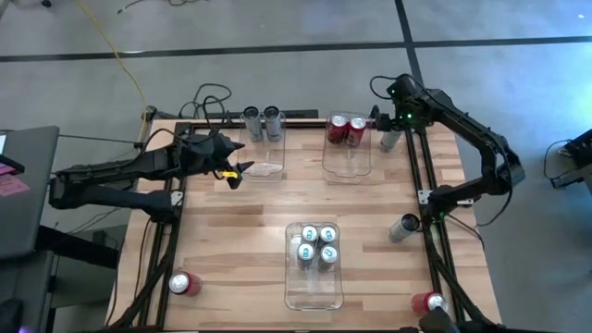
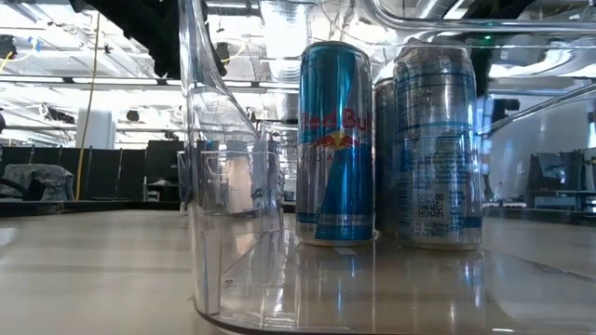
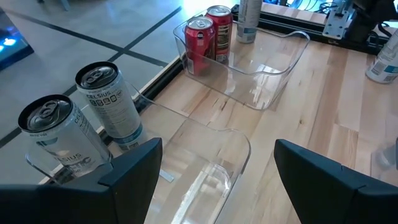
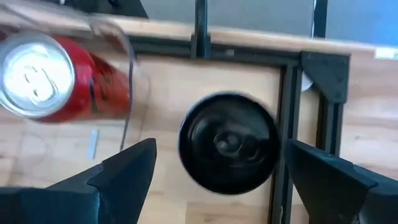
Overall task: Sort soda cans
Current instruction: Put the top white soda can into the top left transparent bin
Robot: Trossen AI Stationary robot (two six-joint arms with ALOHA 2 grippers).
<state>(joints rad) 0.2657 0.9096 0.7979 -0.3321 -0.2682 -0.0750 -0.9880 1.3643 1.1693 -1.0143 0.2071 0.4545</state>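
Wooden table (image 1: pixel 250 222): right pincer (image 4: pixel 214 165) hangs open above black-topped can (image 4: pixel 228 143).

From above, the can (image 1: pixel 389 140) under the right gripper (image 1: pixel 382 118) is mostly in view. On that wrist's view a dark can top (image 4: pixel 227 142) is blurred, with no label readable. At counter level the clear bin (image 2: pixel 214 186) runs off the frame, and a third can (image 2: pixel 384 154) hides between 2 blue ones.
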